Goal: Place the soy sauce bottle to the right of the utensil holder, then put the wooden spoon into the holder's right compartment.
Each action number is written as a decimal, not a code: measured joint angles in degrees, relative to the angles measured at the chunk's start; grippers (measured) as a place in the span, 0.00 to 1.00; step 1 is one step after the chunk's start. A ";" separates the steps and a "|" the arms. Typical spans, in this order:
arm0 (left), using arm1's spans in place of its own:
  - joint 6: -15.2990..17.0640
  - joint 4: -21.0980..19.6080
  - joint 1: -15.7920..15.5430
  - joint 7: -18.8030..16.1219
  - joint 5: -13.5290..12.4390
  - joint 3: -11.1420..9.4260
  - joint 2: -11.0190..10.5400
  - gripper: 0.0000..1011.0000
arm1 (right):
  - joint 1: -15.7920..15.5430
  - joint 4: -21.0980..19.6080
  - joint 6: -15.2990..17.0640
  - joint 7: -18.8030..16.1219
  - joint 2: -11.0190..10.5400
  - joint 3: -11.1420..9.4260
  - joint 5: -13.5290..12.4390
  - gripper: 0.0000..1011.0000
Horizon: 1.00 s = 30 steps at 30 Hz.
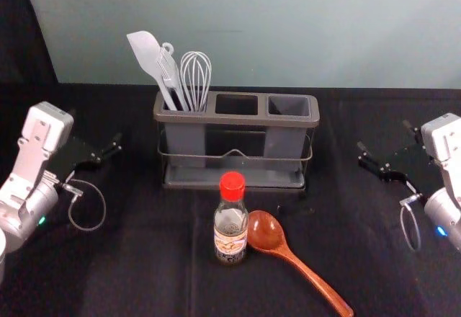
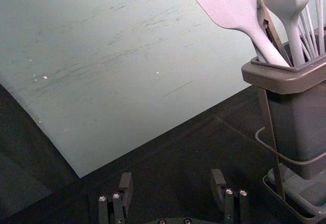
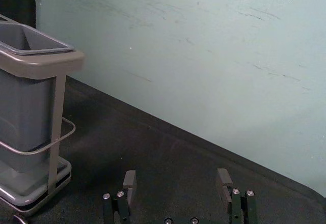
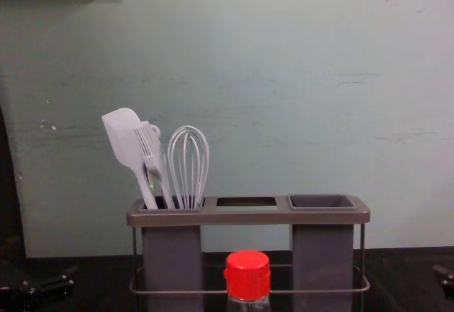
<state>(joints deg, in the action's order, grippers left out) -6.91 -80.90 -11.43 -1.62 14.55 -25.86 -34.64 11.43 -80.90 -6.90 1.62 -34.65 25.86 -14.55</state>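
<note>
Fingers (image 2: 126, 184) spread; left gripper (image 1: 96, 130), right gripper (image 1: 383, 135) flank holder (image 1: 238, 119).

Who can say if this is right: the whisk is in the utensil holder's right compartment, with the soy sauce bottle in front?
Wrong side: the head view shows the whisk in the left compartment. The soy sauce bottle is indeed in front.
</note>
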 joint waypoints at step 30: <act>0.00 0.00 0.00 0.00 0.00 0.00 0.00 0.99 | 0.00 0.00 0.00 0.00 0.00 0.00 0.00 0.99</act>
<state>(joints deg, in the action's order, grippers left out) -6.91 -80.90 -11.43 -1.62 14.55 -25.86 -34.65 11.43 -80.90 -6.90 1.62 -34.64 25.86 -14.55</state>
